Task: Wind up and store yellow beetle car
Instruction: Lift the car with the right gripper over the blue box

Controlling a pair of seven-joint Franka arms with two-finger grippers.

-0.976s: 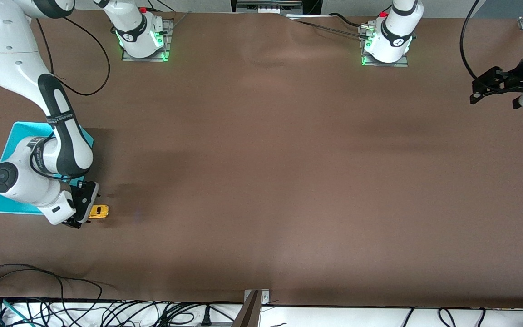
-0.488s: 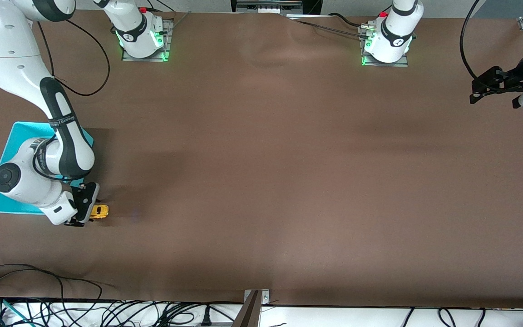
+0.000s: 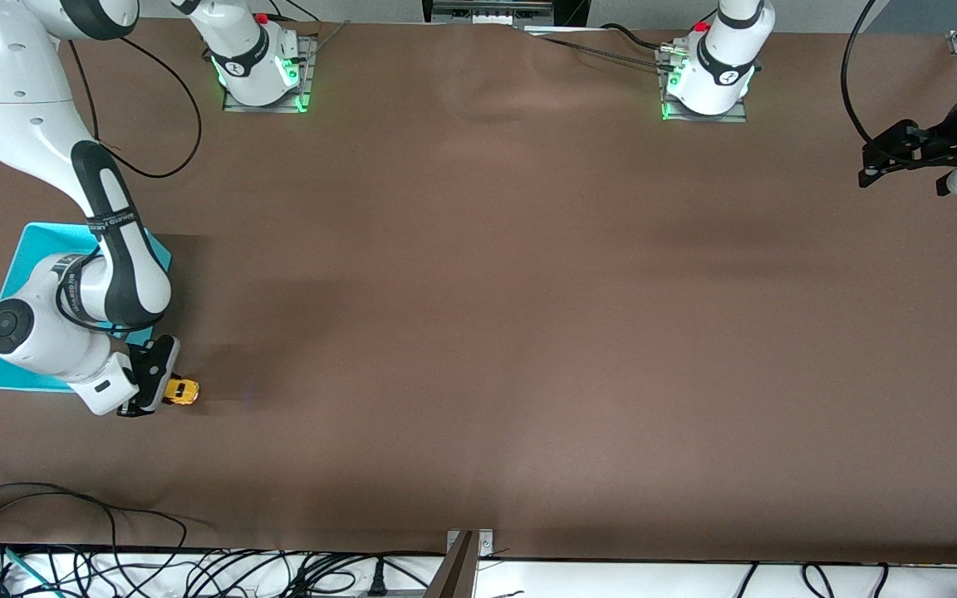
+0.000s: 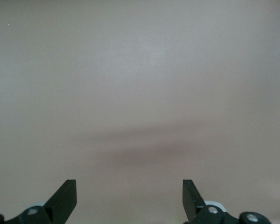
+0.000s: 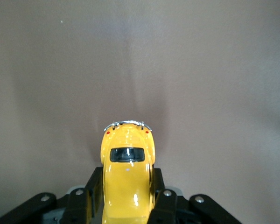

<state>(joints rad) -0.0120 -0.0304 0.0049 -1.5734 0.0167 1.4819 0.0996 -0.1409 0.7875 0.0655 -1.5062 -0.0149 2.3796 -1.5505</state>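
The yellow beetle car (image 3: pixel 182 390) is tiny, with a rounded body and dark windows. It sits at the brown table's right-arm end, just past the corner of the turquoise bin (image 3: pixel 17 249). My right gripper (image 3: pixel 164 390) is shut on the car's sides, low at the table. In the right wrist view the car (image 5: pixel 127 179) fills the gap between the black fingers (image 5: pixel 163 205). My left gripper (image 3: pixel 871 170) waits in the air over the left-arm end of the table, open and empty. In its wrist view the left gripper (image 4: pixel 129 196) shows only bare table.
The right arm covers much of the turquoise bin. The two arm bases (image 3: pixel 261 62) stand along the table's back edge. Cables (image 3: pixel 71 531) lie along the edge nearest the front camera. A metal bracket (image 3: pixel 466 552) stands at that edge's middle.
The right gripper has closed on the car. The left arm has stayed still.
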